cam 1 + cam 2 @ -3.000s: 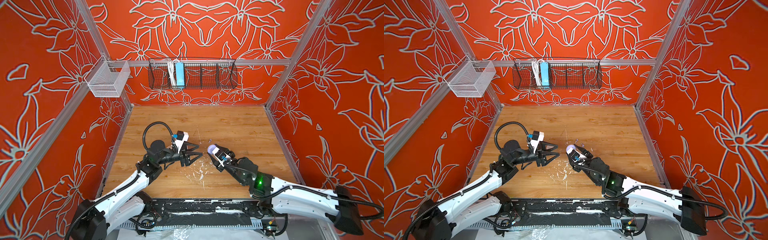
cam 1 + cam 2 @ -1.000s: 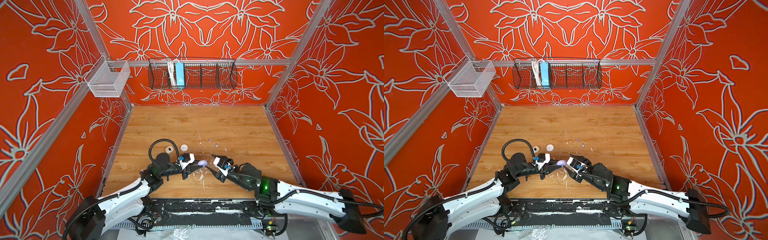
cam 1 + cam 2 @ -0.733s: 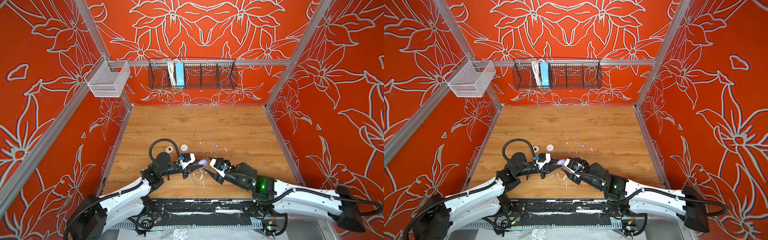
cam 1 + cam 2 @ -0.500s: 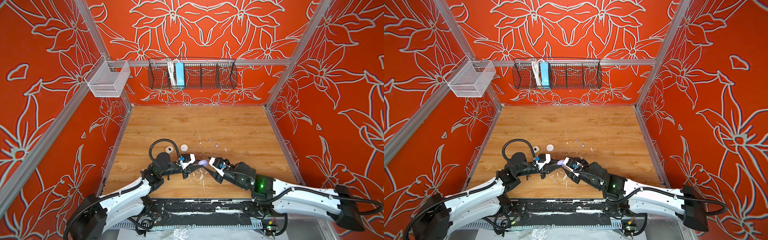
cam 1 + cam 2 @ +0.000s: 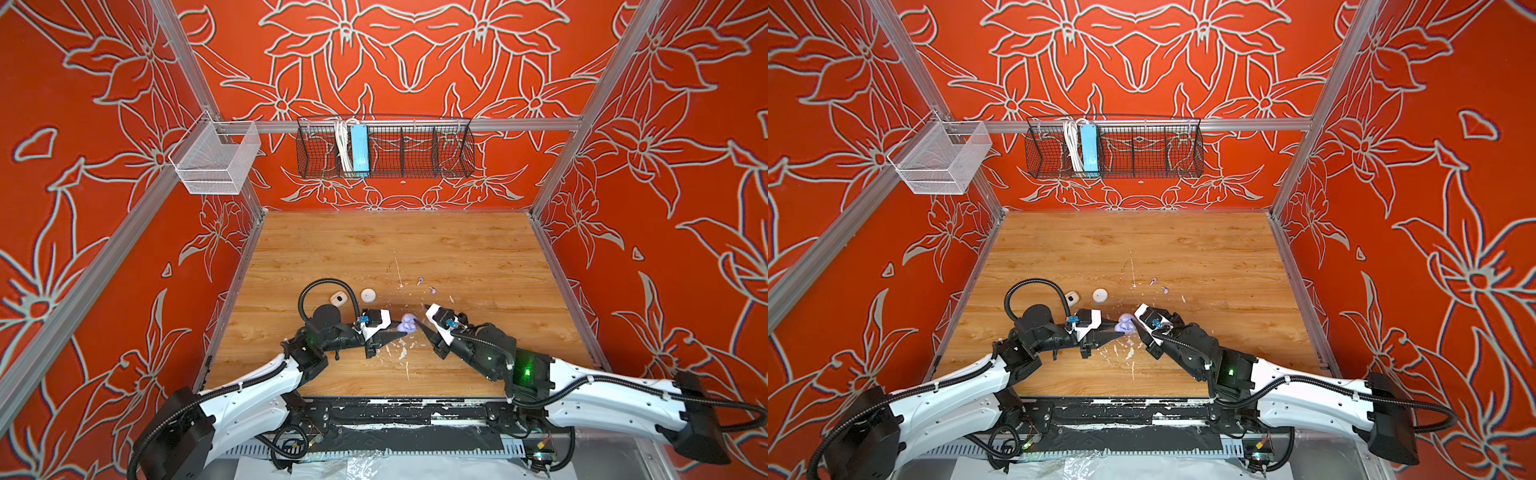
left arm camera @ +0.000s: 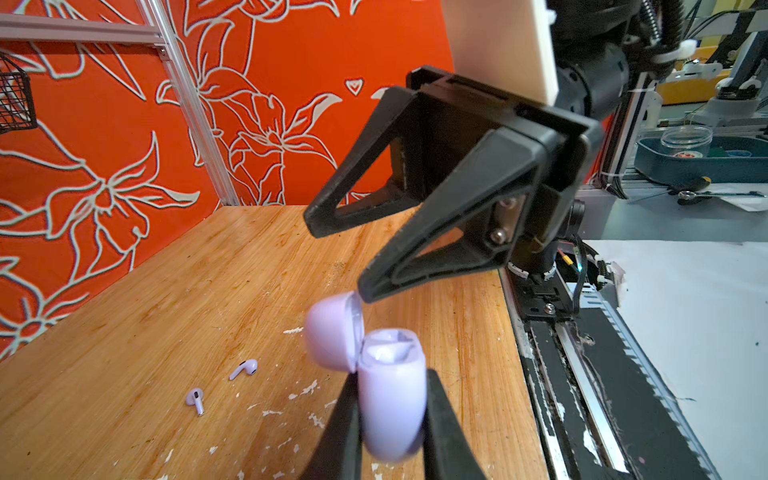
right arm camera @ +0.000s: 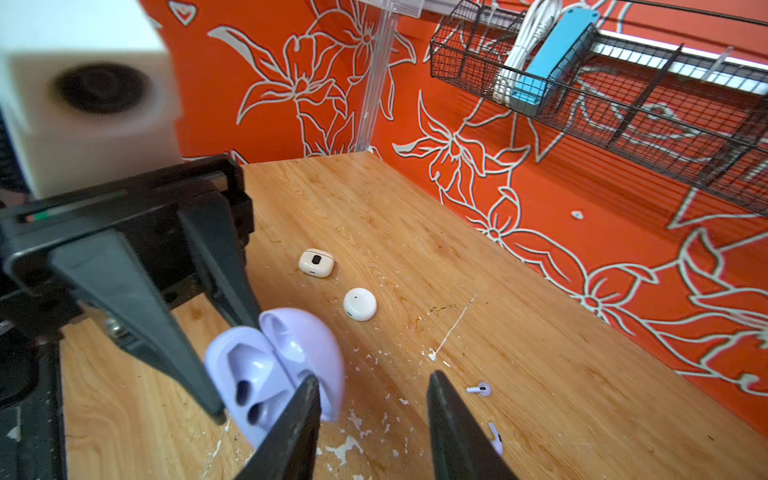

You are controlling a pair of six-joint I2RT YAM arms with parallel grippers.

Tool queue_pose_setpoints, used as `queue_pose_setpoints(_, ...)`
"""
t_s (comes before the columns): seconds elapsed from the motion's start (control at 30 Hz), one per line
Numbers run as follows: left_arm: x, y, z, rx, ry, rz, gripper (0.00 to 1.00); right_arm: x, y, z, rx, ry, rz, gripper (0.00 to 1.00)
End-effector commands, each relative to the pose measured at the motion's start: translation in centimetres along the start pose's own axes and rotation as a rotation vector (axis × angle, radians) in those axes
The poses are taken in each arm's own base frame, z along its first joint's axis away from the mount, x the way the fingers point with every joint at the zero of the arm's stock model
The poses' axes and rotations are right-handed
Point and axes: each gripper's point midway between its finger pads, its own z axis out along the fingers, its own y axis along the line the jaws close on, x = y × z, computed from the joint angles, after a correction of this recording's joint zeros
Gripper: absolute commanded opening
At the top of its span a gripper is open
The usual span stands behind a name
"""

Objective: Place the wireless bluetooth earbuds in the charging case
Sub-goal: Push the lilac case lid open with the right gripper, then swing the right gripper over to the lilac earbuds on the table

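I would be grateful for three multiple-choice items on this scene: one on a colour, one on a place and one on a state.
1. What colour is the charging case in the left gripper?
A. white; B. blue; C. lavender.
2. Where do the two lavender earbuds lie?
A. inside that case; B. on the wooden table; C. in the wire basket.
3. How is the case's lid?
A. open; B. shut; C. missing.
Key: 1 C, its shell is plainly lavender; 2 B, both lie loose on the wood, apart from the case; 3 A, the lid stands swung back from the base.
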Motion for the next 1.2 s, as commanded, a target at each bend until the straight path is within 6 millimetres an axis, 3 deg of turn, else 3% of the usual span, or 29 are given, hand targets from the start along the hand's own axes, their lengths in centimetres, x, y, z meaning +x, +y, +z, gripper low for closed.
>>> queue_pose_setpoints(0.0, -1.8, -0.4, 0.1, 0.033, -0.047, 0.052, 0.00, -1.8, -1.4, -0.2, 0.062, -0.034, 0.051, 0.45)
queue_pose_setpoints(0.27, -1.4, 0.7, -0.1, -0.047, -0.076, 0.024, 0.00, -2.5, -1.3, 0.6, 0.063, 0.006, 0.091, 0.46)
queue_pose_setpoints(0.33, -1.4, 1.8, -0.5, -0.109, -0.109, -0.005, 0.00, -3.0, -2.1, 0.7, 0.101, 0.027, 0.132, 0.47)
queue_pose_setpoints(0.37, -0.4, 2.6, -0.5, -0.139, -0.101, -0.052, 0.00, -3.0, -2.6, 0.7, 0.121, 0.041, 0.143, 0.47)
queue_pose_setpoints(0.5, 0.1, 5.6, -2.6, -0.252, -0.212, -0.177, 0.00, -2.5, -6.1, 1.0, 0.208, 0.129, 0.302, 0.46)
queue_pose_setpoints(0.7, 1.5, 6.9, -2.3, -0.238, -0.221, -0.275, 0.00, 4.3, -11.9, 2.0, 0.387, 0.397, 0.524, 0.47)
queue_pose_setpoints(0.9, 0.9, 6.6, -2.1, -0.206, -0.225, -0.258, 0.00, 11.4, -12.8, 5.2, 0.419, 0.684, 0.622, 0.46)
queue_pose_setpoints(1.17, 0.6, 6.6, -2.4, -0.237, -0.189, -0.235, 0.00, 17.8, -12.8, 8.2, 0.423, 0.891, 0.648, 0.51)
